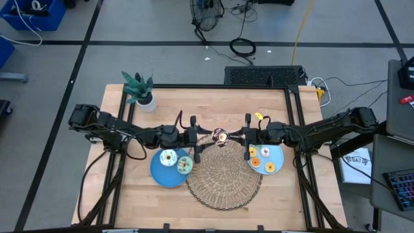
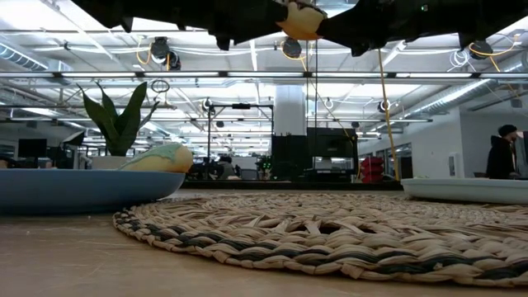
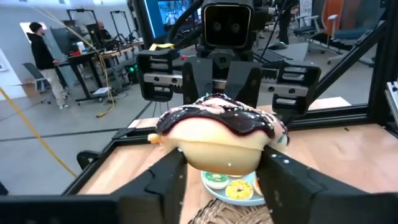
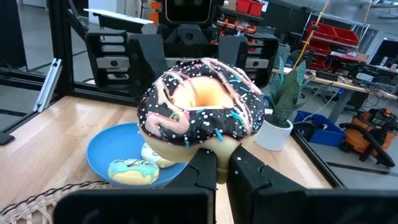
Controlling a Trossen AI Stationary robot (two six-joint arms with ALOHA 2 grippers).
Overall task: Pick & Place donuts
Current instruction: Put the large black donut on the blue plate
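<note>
Above the far edge of the wicker mat (image 1: 224, 176), both arms meet over the middle of the bench (image 1: 213, 103), with a chocolate-iced donut (image 1: 220, 136) held in the air between them. The right gripper (image 1: 240, 136) has its fingers pressed together on the donut's lower edge; the right wrist view shows this pinch plainly, along with the pink drizzle and blue sprinkles on the icing (image 4: 200, 109). The left gripper (image 1: 202, 137) has its fingers (image 3: 163, 186) spread on either side of the same donut (image 3: 217, 134); whether they touch it cannot be told.

The high view shows both blue plates: the left plate (image 1: 160, 173) with a white-iced donut (image 1: 169, 158) and a green one (image 1: 185, 165), and the right plate (image 1: 277, 155) with small orange (image 1: 255, 162), pink (image 1: 264, 153) and yellow (image 1: 270, 168) rings. The low view shows the plates' rims, the mat's weave and the potted plant (image 2: 120, 124) at the far left corner. A person (image 3: 45, 59) stands in the room beyond. No writing can be read.
</note>
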